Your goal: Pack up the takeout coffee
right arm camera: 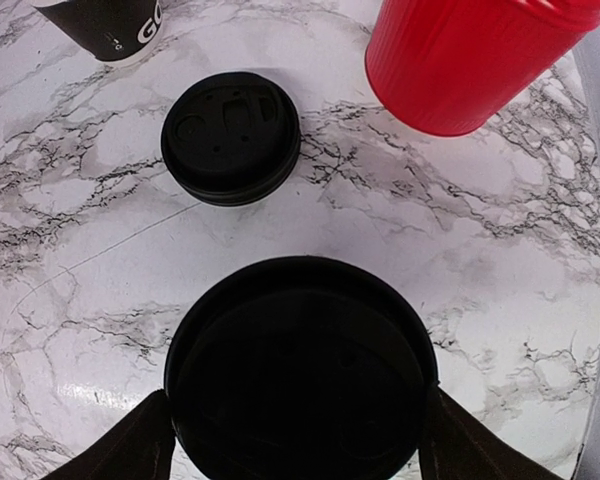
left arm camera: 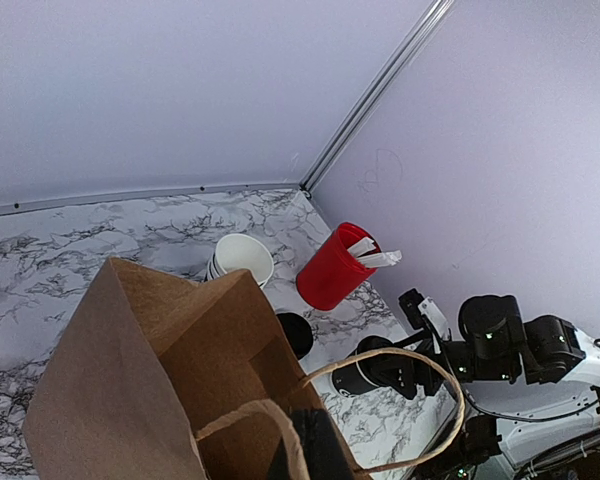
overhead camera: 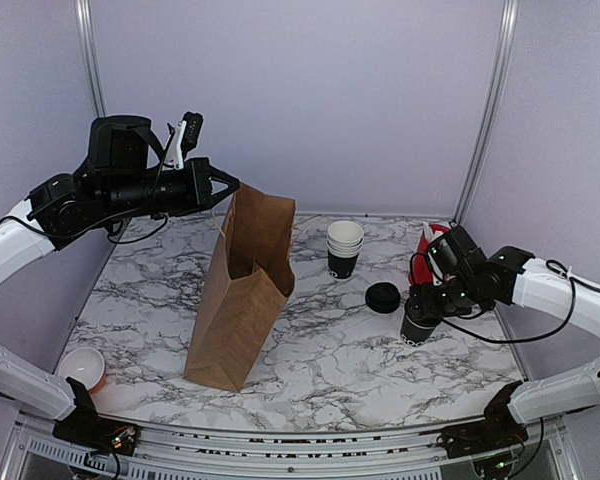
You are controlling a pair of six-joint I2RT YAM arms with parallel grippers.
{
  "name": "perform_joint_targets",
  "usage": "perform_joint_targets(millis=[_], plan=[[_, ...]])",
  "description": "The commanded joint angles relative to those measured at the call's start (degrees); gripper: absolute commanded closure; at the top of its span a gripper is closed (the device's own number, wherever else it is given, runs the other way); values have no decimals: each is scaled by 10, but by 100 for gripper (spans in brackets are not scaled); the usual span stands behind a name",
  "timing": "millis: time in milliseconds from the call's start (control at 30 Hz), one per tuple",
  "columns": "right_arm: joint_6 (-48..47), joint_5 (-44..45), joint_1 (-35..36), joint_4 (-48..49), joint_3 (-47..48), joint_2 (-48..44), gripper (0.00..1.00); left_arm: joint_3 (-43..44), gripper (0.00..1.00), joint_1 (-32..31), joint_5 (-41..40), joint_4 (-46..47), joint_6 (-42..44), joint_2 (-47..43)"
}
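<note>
The takeout coffee point(overhead camera: 416, 327), a small black cup with a black lid on it, stands at the right of the marble table. My right gripper point(overhead camera: 427, 304) is closing on it; in the right wrist view the lidded cup point(right arm camera: 298, 360) fills the space between both fingers point(right arm camera: 130, 445). It also shows in the left wrist view point(left arm camera: 365, 368). The brown paper bag point(overhead camera: 242, 290) stands open in the middle. My left gripper point(overhead camera: 223, 188) is raised at its top left corner, shut on the bag's rim. The bag's inside point(left arm camera: 220, 370) looks empty.
A loose black lid point(overhead camera: 383, 297) lies left of the lidded cup, also in the right wrist view point(right arm camera: 230, 135). A stack of white-rimmed black cups point(overhead camera: 344, 248) stands behind it. A red cup with white sticks point(overhead camera: 427, 243) is at the back right. A red cup, white inside point(overhead camera: 80, 367), sits front left.
</note>
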Motion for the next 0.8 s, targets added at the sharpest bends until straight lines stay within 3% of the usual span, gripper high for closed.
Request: perform_joint_targets(millis=[0, 233, 767], plan=[[9, 0, 5, 8, 4, -4, 20, 0, 100, -2, 5, 27, 0, -8], [11, 1, 6, 0, 12, -16, 31, 0, 100, -2, 9, 29, -1, -7], [5, -5, 6, -42, 110, -60, 33, -4, 100, -2, 9, 32, -3, -7]])
